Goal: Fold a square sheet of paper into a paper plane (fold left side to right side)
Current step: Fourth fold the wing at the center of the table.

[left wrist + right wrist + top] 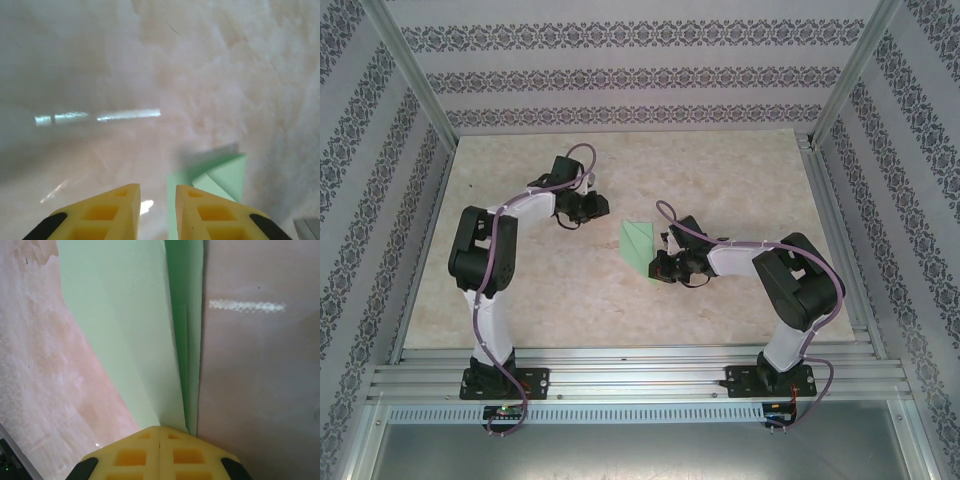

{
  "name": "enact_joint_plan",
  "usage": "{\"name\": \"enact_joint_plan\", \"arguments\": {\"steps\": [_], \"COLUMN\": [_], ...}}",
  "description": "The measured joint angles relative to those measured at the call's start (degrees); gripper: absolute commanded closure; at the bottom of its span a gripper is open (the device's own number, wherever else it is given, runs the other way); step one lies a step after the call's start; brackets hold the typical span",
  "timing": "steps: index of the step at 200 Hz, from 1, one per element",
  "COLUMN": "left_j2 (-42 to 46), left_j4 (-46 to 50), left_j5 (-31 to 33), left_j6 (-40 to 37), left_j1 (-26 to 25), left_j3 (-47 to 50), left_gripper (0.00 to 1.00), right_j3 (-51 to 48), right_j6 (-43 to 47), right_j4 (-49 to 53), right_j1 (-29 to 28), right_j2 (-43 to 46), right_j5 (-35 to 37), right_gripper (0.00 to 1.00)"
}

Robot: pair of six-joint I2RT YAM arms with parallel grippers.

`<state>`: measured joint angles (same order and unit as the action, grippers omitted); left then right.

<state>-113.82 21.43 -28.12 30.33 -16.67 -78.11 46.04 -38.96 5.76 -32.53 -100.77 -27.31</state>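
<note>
Right wrist view: some folds made, plane not done yet

Closest to the arm bases, the right jaws are shut tight together and pinch the near tip of the green paper (pixel 125 330). From that pinch the paper runs away in a long strip. It has more than one layer and a straight crease down it, so some folds are made. I think it is not a plane yet. From above it looks like a short, wide wedge, not a thin dart. The side-to-side fold seems to be the step in hand. I cannot tell if the top flap lies flat or sits up a little.

A bit farther back, the paper lies near the middle of the tabletop (pixel 740 180). Farther again, on the other side of the paper, the left jaws are apart with a small gap and hold nothing. They are near the paper's far left edge but not touching it.

What could get in the way? The right arm (pixel 790 285) reaches in close beside the paper, so a flap coming over to the right may bump it. The paper is thin, so it may slide or spring open if only one end is held.

Far off, patterned walls (pixel 620 80) stand around the tabletop.
</note>
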Motion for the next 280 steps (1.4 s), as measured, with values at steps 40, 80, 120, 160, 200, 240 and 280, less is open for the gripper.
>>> {"name": "enact_joint_plan", "arguments": {"steps": [40, 80, 120, 160, 200, 240, 280], "left_j2": [5.11, -0.9, -6.29, -9.44, -8.79, -7.43, -7.13], "left_j4": [-6.03, -7.67, -6.43, -5.51, -7.54, -12.02, -13.6], "left_j5": [-3.23, -3.43, -0.7, 1.25, 1.64, 1.64, 1.64], "left_j6": [2.16, 3.17, 2.8, 1.36, 0.94, 1.01, 1.22], "left_j1": [-9.46, -13.53, -13.03, -13.03, -13.03, -13.03, -13.05], "left_j3": [5.46, 3.19, -0.17, -3.69, -1.84, 1.77, 2.73], "left_gripper": [0.76, 0.79, 0.79, 0.8, 0.8, 0.8, 0.81], "right_j3": [0.11, 0.46, 0.96, 1.01, 0.83, 4.61, 10.71], "right_j6": [0.0, 0.0, 0.02, 0.07, 0.35, 1.4, 1.77], "right_j4": [0.26, 1.03, 2.16, 2.54, 5.9, 6.4, 4.94], "right_j1": [0.0, 0.0, 0.0, 0.0, 0.07, 0.07, 0.07], "right_j2": [0.0, -0.02, -0.04, 0.33, 3.43, 4.2, -2.14], "right_j5": [0.0, 0.02, 0.04, 0.09, 0.24, 0.24, 0.57], "right_gripper": [1.0, 1.0, 1.0, 1.0, 1.0, 1.0, 1.0]}}
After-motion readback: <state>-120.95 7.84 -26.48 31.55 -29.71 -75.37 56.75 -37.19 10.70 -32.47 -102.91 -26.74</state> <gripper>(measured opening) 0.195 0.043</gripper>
